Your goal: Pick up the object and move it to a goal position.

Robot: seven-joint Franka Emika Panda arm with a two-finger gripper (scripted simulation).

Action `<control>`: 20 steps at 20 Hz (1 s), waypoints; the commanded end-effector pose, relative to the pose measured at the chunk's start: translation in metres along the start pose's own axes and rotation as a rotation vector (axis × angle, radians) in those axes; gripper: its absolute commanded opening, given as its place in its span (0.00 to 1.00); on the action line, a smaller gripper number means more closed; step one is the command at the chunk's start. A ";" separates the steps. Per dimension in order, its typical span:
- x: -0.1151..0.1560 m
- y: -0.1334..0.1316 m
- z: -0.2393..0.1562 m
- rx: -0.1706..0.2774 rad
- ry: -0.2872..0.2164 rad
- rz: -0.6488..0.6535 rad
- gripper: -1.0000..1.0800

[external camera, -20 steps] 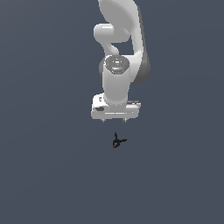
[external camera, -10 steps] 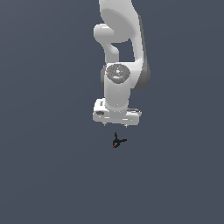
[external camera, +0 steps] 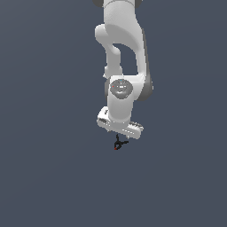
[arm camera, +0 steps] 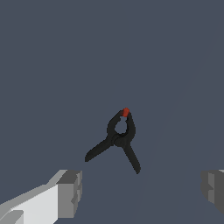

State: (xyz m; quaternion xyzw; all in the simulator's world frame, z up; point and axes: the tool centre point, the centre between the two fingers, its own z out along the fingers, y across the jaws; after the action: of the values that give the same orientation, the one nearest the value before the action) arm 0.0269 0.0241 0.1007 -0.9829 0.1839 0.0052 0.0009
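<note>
Gripper (external camera: 119, 134) wide open: in the wrist view the two grey pads (arm camera: 70, 194) sit far apart at opposite edges with only bare floor between them. Nothing held.

Arm (external camera: 122, 57) hangs nearly vertical, hand pointing down, body skewed a little in the exterior view. Floor (external camera: 48, 177) is plain dark grey. No goal marker visible in either view.

Object (external camera: 118, 144) lies flat on the floor, directly under the hand and just at its 6 o'clock in the exterior view, apparently not touching it. Wrist view shows its shape clearly: a small black spring clamp (arm camera: 117, 138), looped head with a red tip (arm camera: 126, 112) at 12 o'clock, two thin handles splayed toward 8 and 5 o'clock from the pivot.

Step in hand, as judged: final approach before the grasp.

Notes for doing it well:
- The clamp sits forward of the line between the pads, not between them. Shift the hand until the pivot lies on that line before descending.
- Grasp at the pivot or looped head, the thickest part. The handles are thin and could slip or swing the clamp round.
- Turn the wrist so the pads close across the head, not along a handle.
- Descend low; the clamp lies very flat. Close only once the pads straddle it.
</note>
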 end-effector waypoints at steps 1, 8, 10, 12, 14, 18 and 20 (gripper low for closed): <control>0.003 -0.003 0.009 0.001 0.003 0.063 0.96; 0.009 -0.008 0.028 0.001 0.008 0.183 0.96; 0.009 -0.009 0.032 0.001 0.009 0.205 0.96; 0.010 -0.010 0.034 0.001 0.010 0.222 0.96; 0.011 -0.010 0.036 0.001 0.010 0.233 0.96; 0.010 -0.011 0.036 0.001 0.010 0.234 0.96; 0.010 -0.011 0.038 0.001 0.010 0.234 0.96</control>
State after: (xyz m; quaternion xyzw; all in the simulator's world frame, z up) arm 0.0401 0.0305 0.0636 -0.9547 0.2976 0.0003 0.0000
